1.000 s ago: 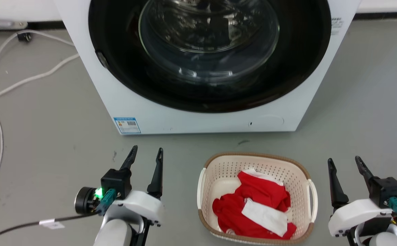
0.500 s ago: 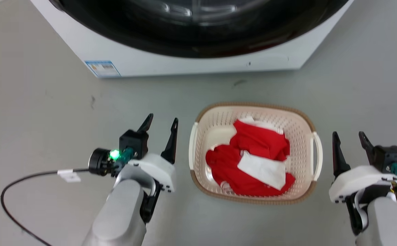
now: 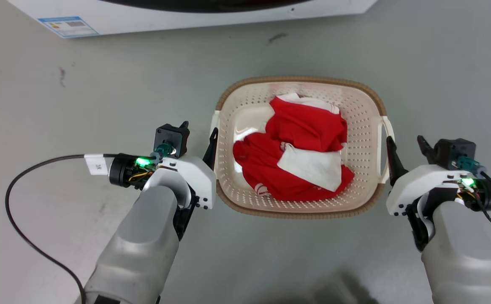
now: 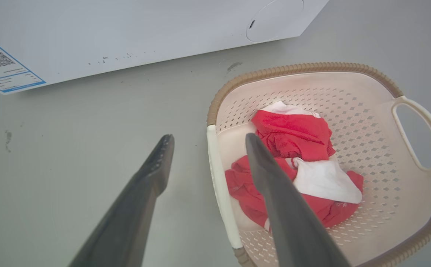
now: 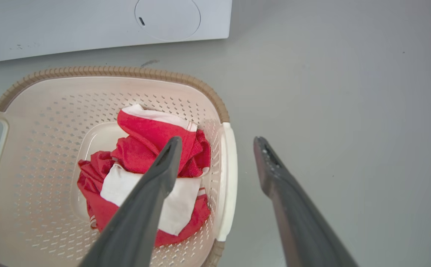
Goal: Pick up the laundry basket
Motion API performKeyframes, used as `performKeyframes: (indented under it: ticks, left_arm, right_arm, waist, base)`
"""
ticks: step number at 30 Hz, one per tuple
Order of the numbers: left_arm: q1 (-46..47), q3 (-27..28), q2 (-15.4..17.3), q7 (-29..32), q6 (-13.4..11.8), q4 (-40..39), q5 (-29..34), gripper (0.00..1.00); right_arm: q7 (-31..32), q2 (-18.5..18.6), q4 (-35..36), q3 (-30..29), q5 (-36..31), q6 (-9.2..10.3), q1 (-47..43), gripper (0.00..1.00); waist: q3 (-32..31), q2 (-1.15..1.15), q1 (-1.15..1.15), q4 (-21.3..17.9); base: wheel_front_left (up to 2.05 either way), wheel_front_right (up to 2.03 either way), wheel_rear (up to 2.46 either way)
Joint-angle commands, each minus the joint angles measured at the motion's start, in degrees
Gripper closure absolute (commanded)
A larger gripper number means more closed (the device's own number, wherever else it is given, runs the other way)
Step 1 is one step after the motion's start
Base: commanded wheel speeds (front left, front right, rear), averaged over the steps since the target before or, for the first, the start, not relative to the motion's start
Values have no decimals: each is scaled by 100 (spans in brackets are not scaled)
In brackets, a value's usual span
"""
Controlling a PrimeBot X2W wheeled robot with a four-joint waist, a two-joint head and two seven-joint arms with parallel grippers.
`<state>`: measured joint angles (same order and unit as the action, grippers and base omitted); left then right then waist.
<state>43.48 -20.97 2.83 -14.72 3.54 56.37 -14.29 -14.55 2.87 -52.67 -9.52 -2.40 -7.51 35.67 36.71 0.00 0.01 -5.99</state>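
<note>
You're looking down at a plain grey floor (image 3: 59,105). The white base of the washing machine (image 3: 186,17) runs along the top edge of the head view, with a blue label (image 3: 66,26) stuck near its lower corner. The laundry basket (image 3: 298,79) sits upright on the floor a little way in front of the machine, right between your two arms. Inside it is a crumpled red garment (image 3: 304,126) with a white patch of cloth (image 3: 313,166) on top.

Your left tool (image 3: 199,127) is released and grasping nothing, fingers spread. It sits just beside the basket's left handle (image 3: 215,120). In the left wrist view that white handle strip runs up between the two fingers (image 4: 163,148), and the inner finger overlaps the basket's inside. I can't tell whether anything is actually touching.

The other side mirrors it. Your right tool (image 3: 405,139) is also released and empty, and sits right next to the right handle (image 3: 388,126). In the right wrist view the handle lies in the gap between its fingers (image 5: 171,152), and contact there isn't clear either.

A black cable (image 3: 17,177) loops across the floor off the left wrist, and green lights glow on both wrists.
</note>
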Motion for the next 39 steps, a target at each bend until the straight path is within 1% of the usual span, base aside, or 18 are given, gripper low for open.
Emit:
performKeyframes:
  ticks: [1,7,14,24,28,29,30,31,39]
  left_arm:
    - [91,-12,9,9,17,37,-23,0]
    - [593,-241,8,208,36,695,-192,0]
    - [1152,-461,11,515,2,1222,-287,0]
    - [1695,-618,9,900,-25,1572,-371,0]
    - [1802,-650,9,964,30,1628,-408,0]
    - [1827,-656,10,969,45,1634,-429,18]
    - [1848,-667,9,966,65,1641,-447,56]
    - [1859,-684,9,955,94,1648,-459,100]
    - [1780,-781,-17,896,225,1678,-569,100]
  right_arm:
    - [5,0,-54,12,21,4,95,0]
    - [164,0,-960,160,36,4,711,0]
    - [356,0,-1693,361,126,4,1367,0]
    - [553,0,-2033,575,363,4,1834,0]
    - [615,0,-2075,630,524,4,1887,0]
    - [624,0,-2081,650,556,4,1906,38]
    - [662,0,-2087,674,625,4,1913,73]
    - [695,0,-2093,704,686,4,1907,100]
    - [794,-6,-2102,1005,1090,3,1831,100]
  waist:
    - [108,0,-1,-88]
    - [367,0,-1,-207]
    - [730,0,-1,-310]
    - [1189,0,-1,-377]
    - [1297,0,-1,-382]
    - [1319,0,-1,-382]
    - [1341,0,-1,-379]
    - [1355,0,-1,-376]
    - [1295,0,-1,-381]
  base:
    - [0,0,0]
    - [0,0,0]
    - [0,0,0]
    - [0,0,0]
    - [0,0,0]
    - [0,0,0]
    - [0,0,0]
    - [0,0,0]
    - [0,0,0]
